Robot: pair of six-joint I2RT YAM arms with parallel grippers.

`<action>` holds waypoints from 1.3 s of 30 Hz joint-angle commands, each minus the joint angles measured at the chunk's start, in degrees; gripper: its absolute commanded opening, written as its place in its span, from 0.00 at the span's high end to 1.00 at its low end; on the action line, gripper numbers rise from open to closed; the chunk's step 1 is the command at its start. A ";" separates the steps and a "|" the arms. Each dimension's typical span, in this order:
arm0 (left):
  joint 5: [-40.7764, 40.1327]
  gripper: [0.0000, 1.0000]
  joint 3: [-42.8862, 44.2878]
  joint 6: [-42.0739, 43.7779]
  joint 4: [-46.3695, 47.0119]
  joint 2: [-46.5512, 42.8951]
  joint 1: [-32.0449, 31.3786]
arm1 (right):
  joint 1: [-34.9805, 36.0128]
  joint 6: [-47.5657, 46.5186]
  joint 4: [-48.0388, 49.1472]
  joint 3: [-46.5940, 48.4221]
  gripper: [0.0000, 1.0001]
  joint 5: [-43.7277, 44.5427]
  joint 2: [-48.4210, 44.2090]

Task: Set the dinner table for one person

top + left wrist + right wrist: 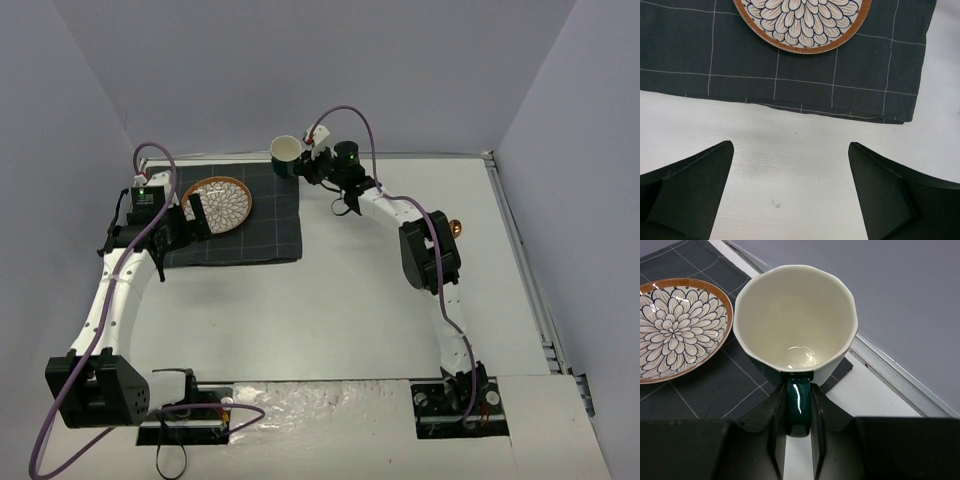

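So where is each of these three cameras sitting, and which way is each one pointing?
Top external: fixed above and behind, looking down on the dinner table; left arm and right arm show, bases nearest.
Left wrist: on the left arm, looking down past the open left gripper at the table, the checked mat edge and part of the plate.
Right wrist: on the right arm, looking along the right gripper, shut on the handle of the mug.
Shared: the plate and mat appear in all three views.

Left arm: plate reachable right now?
Probably yes: the left end effector is open just short of the plate, only bare table and mat between; the mug is off at the mat's far corner.
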 commanded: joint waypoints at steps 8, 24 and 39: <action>-0.51 0.03 0.80 0.20 1.60 -0.14 0.39 | 2.40 -4.00 11.47 10.01 1.00 3.12 2.81; -0.20 0.03 0.84 0.11 1.51 -0.06 0.41 | 2.77 -6.04 8.72 11.06 1.00 5.94 5.45; -0.03 0.03 0.93 0.04 1.36 -0.06 0.41 | 2.46 -5.60 5.40 12.60 0.78 5.38 7.21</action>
